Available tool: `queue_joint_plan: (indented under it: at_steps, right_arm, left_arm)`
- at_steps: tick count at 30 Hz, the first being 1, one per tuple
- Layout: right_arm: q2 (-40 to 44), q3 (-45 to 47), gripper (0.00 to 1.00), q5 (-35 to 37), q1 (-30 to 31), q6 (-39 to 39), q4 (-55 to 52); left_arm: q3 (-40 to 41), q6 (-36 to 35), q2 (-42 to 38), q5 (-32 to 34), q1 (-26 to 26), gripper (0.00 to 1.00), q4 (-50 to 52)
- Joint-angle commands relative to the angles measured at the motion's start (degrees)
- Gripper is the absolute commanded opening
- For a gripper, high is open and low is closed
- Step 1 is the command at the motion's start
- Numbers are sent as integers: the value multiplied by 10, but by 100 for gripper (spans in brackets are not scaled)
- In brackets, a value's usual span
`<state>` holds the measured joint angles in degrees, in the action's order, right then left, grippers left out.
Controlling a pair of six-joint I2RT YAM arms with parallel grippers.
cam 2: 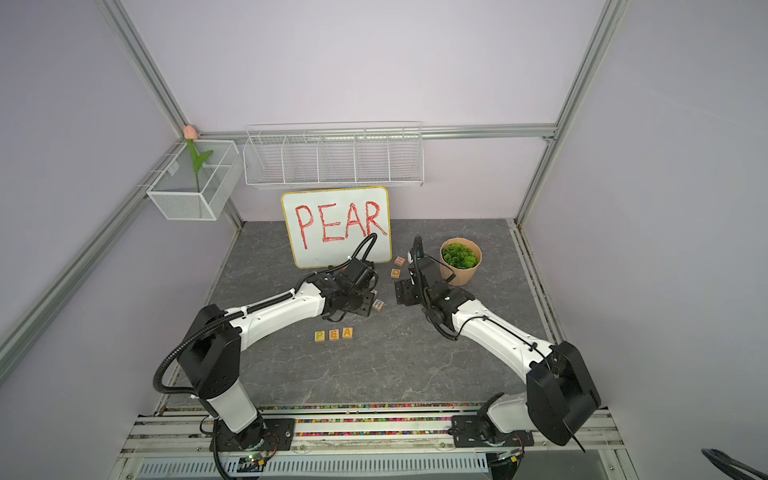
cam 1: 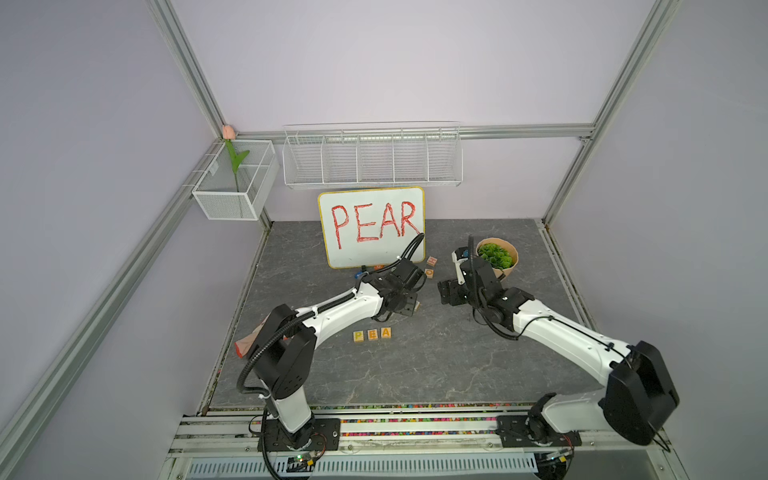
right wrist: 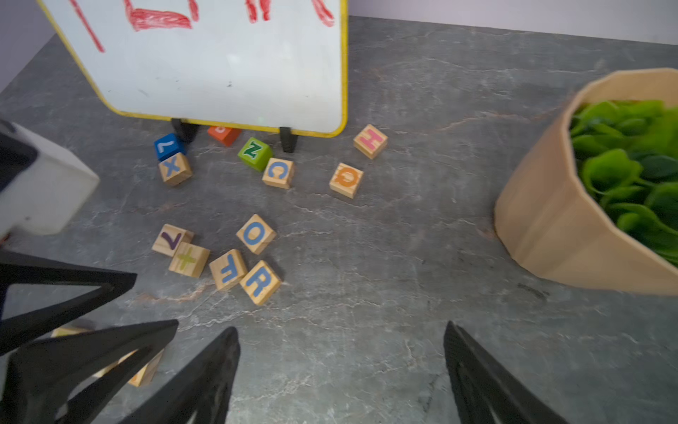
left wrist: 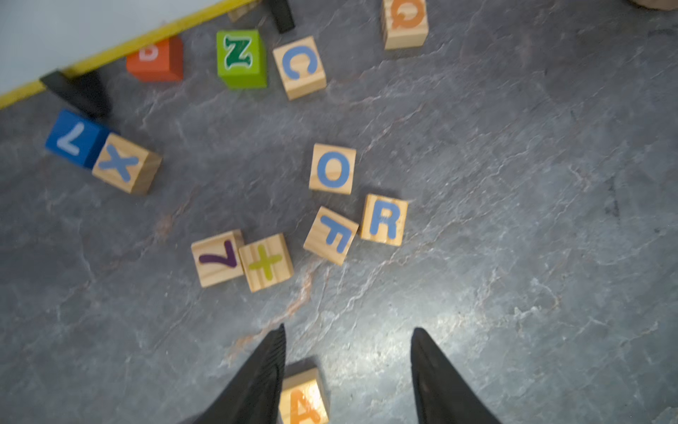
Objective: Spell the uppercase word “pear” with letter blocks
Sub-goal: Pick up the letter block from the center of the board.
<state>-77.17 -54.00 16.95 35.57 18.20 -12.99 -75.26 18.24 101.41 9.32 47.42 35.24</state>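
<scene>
Left claw was part-open, jaws wider than a cube, gripping nothing. The A block lay on the table below the claw, with both fingers clear of it. A ended the P block, E block, A row, cubes just beside each other; the tabletop past A was bare. The R block lay ahead of the claw, apart from the row. My read on R: light, rigid wood, flat faces, not fragile. A smooth painted face could slip under a corner pinch, so clamp flat on two opposite side faces. The F block touched or nearly touched one R corner, and the O block sat near R's far corner. Only the near face and the face away from F looked fully open. Either face pair puts a finger close to a neighbour, so come down square and expect a nudge. Past F, the purple 7 block and plus block touched each other. Farther out were the X block against a blue cube, the green Z block, the C block and the Q block. An orange-red cube sat at the whiteboard edge, with the H block near the board's corner. The plant pot stood well off to the side, clear. Right claw was wide open and empty, with R ahead of it too.
</scene>
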Motion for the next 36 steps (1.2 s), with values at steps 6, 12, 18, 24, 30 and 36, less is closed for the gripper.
queue_joint_plan:
  at_steps: [6, 12, 18, 24, 30, 36]
  right_arm:
    - [104, 59, 89, 75, -7, 30, -34]
    - [140, 82, 89, 85, -11, 27, -39]
    - [152, 86, 89, 86, -14, 15, -44]
    - [154, 89, 89, 81, -17, 15, -40]
    - [152, 91, 89, 70, -18, 15, -34]
    - [157, 93, 89, 69, -18, 14, -34]
  left_arm:
    - [-97, -87, 114, -41, 3, 55, 1]
    - [-142, -109, 160, -36, 3, 55, 11]
    - [-167, -112, 192, -34, 3, 53, 16]
    - [-177, -108, 213, -35, 3, 51, 25]
    - [-178, -108, 223, -30, 3, 49, 28]
    - [-174, -96, 226, -37, 3, 41, 30]
